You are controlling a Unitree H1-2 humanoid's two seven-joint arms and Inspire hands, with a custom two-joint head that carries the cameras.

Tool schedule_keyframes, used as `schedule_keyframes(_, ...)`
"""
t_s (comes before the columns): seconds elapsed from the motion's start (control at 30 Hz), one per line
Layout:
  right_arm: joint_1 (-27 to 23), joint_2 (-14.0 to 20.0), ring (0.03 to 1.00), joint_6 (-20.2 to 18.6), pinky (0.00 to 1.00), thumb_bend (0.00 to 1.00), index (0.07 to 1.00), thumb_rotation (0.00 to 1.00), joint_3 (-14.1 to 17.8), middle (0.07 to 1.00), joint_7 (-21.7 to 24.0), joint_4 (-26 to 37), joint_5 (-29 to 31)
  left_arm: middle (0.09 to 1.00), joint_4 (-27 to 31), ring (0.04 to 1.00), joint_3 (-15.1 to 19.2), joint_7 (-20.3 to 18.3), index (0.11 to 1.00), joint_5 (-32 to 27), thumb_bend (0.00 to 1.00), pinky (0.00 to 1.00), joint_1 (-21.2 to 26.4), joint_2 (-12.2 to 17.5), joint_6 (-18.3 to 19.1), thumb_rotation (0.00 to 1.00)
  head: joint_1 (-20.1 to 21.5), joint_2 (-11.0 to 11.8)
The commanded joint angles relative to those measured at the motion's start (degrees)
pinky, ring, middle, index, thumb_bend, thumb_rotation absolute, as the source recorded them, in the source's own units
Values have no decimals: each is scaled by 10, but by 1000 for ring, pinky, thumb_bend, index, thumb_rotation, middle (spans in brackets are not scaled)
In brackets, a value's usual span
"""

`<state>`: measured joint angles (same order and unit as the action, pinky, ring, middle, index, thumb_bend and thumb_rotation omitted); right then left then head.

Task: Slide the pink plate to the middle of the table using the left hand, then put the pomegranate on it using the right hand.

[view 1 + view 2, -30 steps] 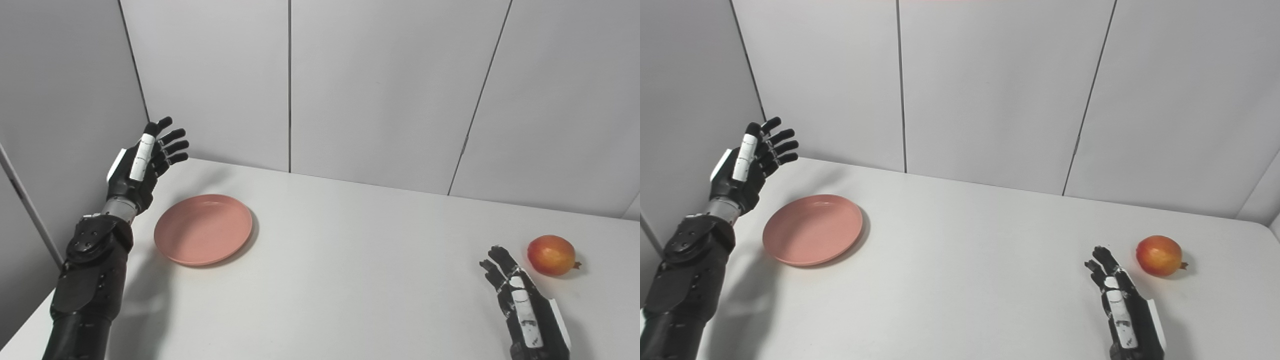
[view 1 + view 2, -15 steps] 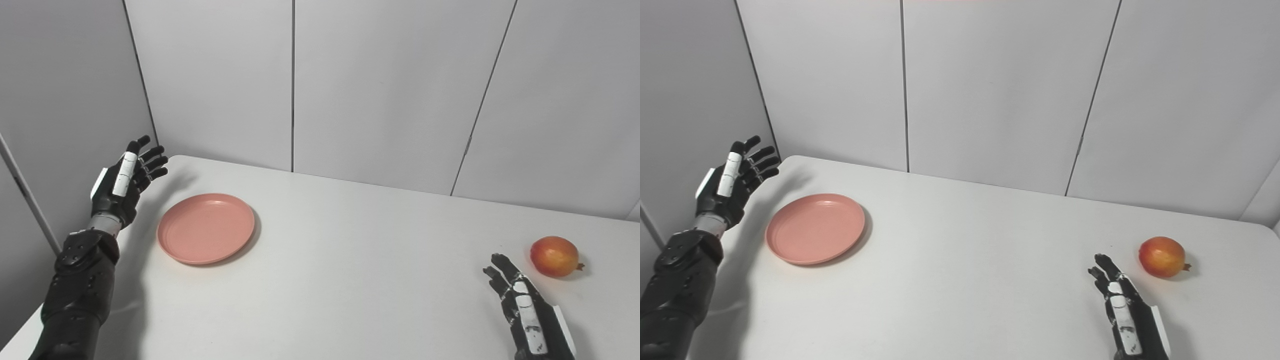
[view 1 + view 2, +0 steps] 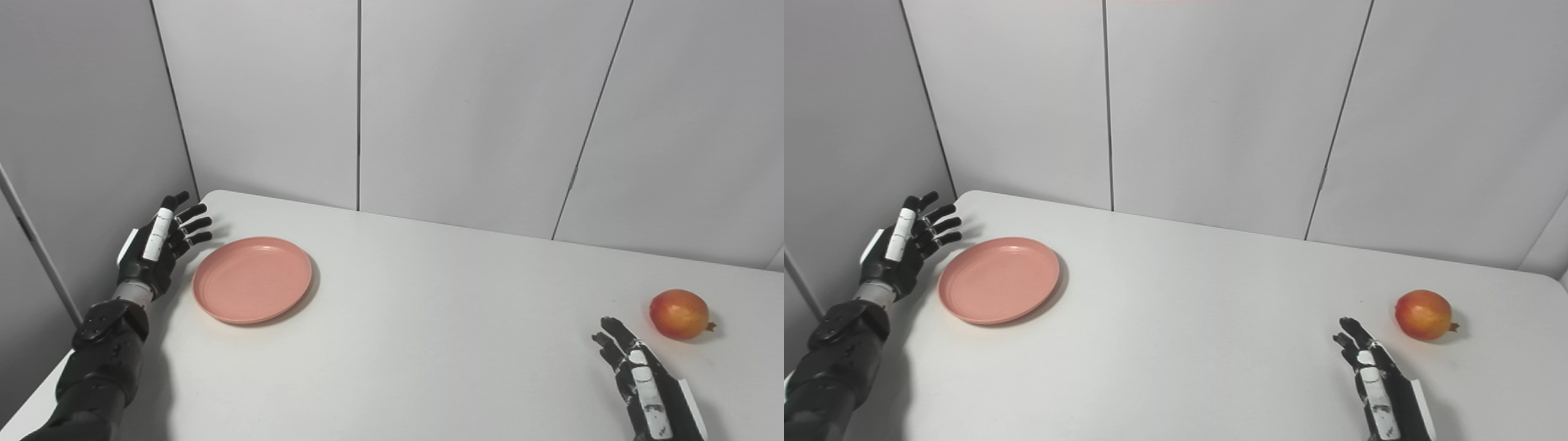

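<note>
Left eye view: pink plate (image 3: 252,280) bare.

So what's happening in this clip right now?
Nothing is held yet. The left hand is open beside the pink plate, just off its left rim near the table's far-left corner, placed to push it toward the middle. The pomegranate sits on the table at the right. The right hand waits open just in front of it, not touching.
</note>
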<state>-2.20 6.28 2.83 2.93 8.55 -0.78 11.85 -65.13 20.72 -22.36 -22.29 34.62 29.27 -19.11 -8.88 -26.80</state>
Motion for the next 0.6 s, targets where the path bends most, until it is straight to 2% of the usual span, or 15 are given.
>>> schedule_keyframes(0.0,20,0,878,-9,946,806,801,814,2,893,1,-5,3,780,-6,750,-1,-14,867,0,993,712,36,12,-38,734,0,-1)
schedule_keyframes(0.13,22,0,875,-14,943,812,796,817,1,894,-1,1,-1,792,-27,772,-10,-19,887,4,994,745,40,6,-47,748,3,-3)
schedule_keyframes(0.27,21,-1,872,-13,939,795,789,824,0,890,-3,0,-4,858,0,830,-22,-16,946,8,932,837,29,-8,-41,819,3,-4)
schedule_keyframes(0.43,20,-3,866,-14,937,791,784,823,0,886,-4,0,-5,808,20,797,-21,-18,923,4,943,800,17,-26,-44,795,5,-5)
schedule_keyframes(0.57,20,-5,857,-17,925,798,782,821,-1,884,-6,4,-7,827,32,818,-20,-41,945,-2,950,813,10,-35,-35,776,6,-7)
